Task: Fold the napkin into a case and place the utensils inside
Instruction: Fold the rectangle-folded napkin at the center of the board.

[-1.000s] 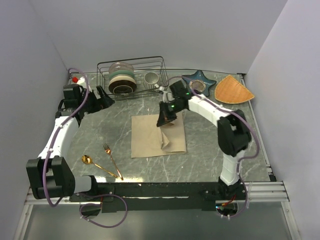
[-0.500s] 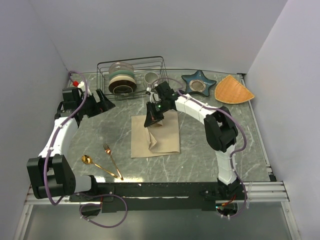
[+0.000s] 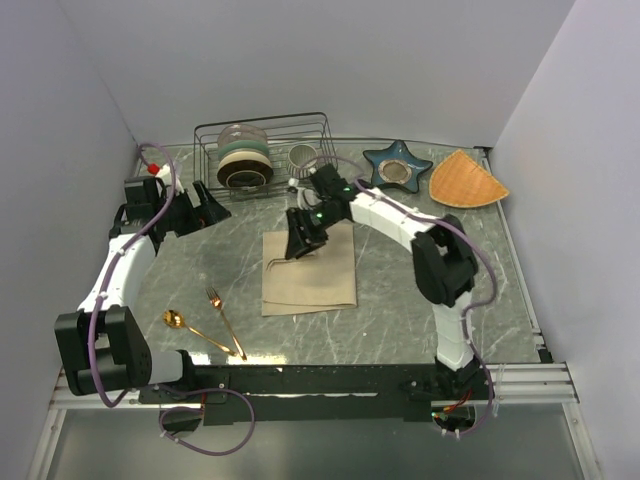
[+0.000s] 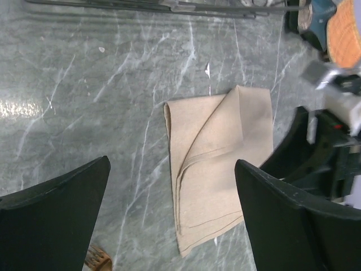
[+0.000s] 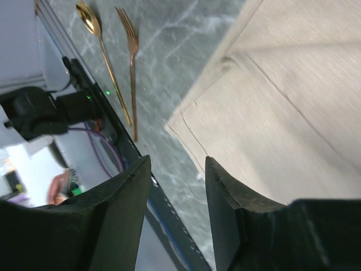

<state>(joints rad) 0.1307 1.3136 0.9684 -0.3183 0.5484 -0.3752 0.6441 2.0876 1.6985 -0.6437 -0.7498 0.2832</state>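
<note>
At tabletop (image 3: 400,300) centre, napkin (image 3: 310,275) is being seen folded into layered oblong. Right jaws are being held apart just above its far-left corner; left jaws wide apart, well aside. Risk: loose layers being snagged, dragged open.

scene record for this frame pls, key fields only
napkin: folded rectangle, flat mid-table, diagonal layered edges
right gripper: open, empty, above napkin's far-left corner
left gripper: open, empty, far left beside dish rack
spoon: on table, near left, apart from napkin
fork: beside spoon, on its right
stage: utensils not yet in napkin
</note>
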